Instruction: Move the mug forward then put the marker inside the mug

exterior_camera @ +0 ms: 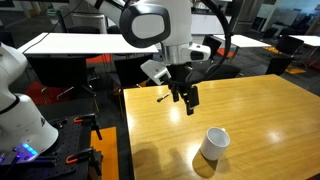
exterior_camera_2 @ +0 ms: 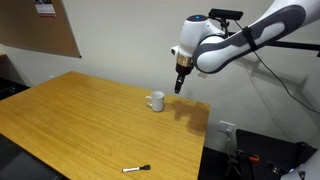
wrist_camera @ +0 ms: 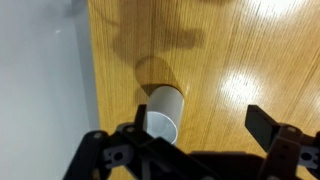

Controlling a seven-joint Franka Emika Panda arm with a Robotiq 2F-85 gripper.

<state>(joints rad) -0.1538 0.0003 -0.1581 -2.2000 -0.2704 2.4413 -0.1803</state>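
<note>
The hand (exterior_camera: 186,102) is seen released, its jaws spread wide and nothing held between them, hanging above the worktop (exterior_camera: 262,118). The mug (exterior_camera: 213,143) is found upright on the wood, apart from the hand and lower than it; in an exterior view the mug (exterior_camera_2: 155,101) stands just beside and below the hand (exterior_camera_2: 179,88), with no contact. In the wrist view the mug (wrist_camera: 164,110) is seen from above, its pale opening visible, close to one finger (wrist_camera: 262,124) side's opposite, near the worktop's edge. The marker (exterior_camera_2: 136,169) lies flat on the wood, well apart from both mug and hand, near another edge.

The worktop is a pale wooden board with visible grain and soft glare. Grey floor (wrist_camera: 40,90) is shown beside it. A brown board (exterior_camera_2: 40,30) is hung on a light wall, and white tables (exterior_camera: 80,42) are seen behind.
</note>
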